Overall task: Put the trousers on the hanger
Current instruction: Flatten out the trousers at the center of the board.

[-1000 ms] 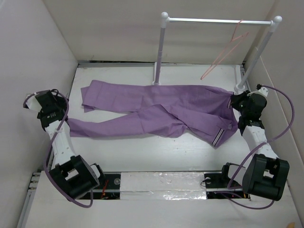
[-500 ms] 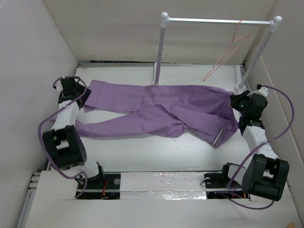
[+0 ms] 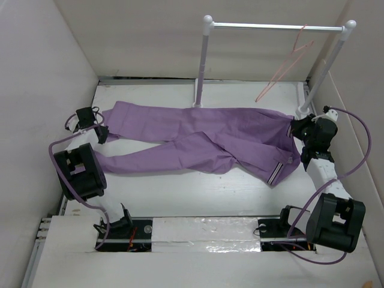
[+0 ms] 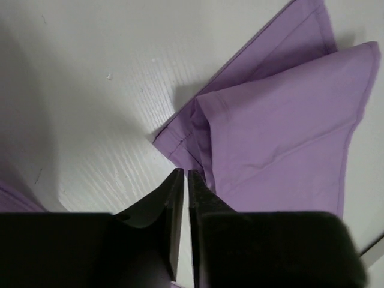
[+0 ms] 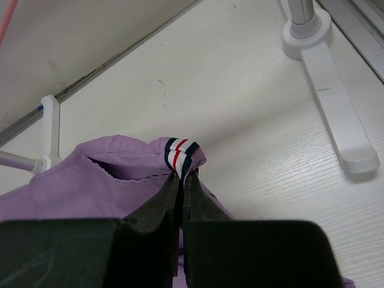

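The trousers point(image 3: 204, 141) lie flat across the tabletop point(image 3: 180, 192), cuffs toward 9 o'clock. The hanger point(image 3: 279, 75), faint and thin, hangs on the rack point(image 3: 276, 26) at 1 o'clock. The right claw point(image 5: 182, 174) pinches the striped waistband. The left claw point(image 4: 183, 174) is closed at a cuff; whether it has caught any cloth is unclear.

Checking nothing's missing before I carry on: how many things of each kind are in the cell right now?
Trousers: 1
Hanger: 1
Rack: 1
Arms: 2, left and right
Total: 5
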